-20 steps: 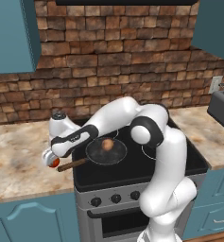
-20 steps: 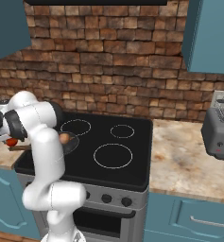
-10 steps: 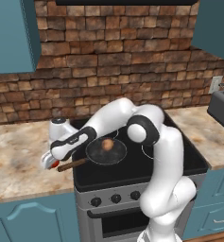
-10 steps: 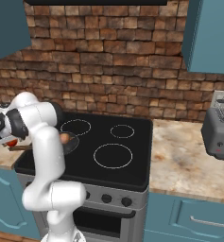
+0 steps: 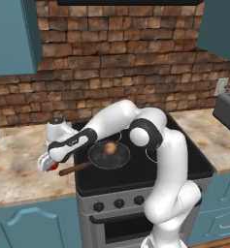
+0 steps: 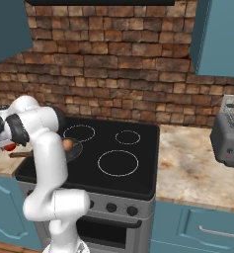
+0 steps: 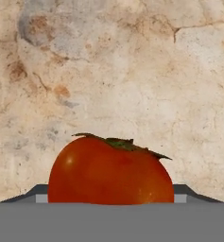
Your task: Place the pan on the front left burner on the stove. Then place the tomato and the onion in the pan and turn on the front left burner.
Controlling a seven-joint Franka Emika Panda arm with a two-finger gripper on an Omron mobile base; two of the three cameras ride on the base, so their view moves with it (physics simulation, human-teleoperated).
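Lowered a little since the earlier frames, the gripper [image 5: 47, 164] is seen at the left of the left base view, over the tomato [image 7: 111, 170] on the mottled counter [image 7: 132, 71]. Its jaws flank the tomato; whether it is gripped cannot be told. The onion [image 5: 109, 148] is seen inside the pan [image 5: 120, 160] on the front left burner of the stove [image 6: 138, 168].

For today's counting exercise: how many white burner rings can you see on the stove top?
3 in the right base view: back left, back right, front right. A fourth may be hidden beneath the pan and the arm.
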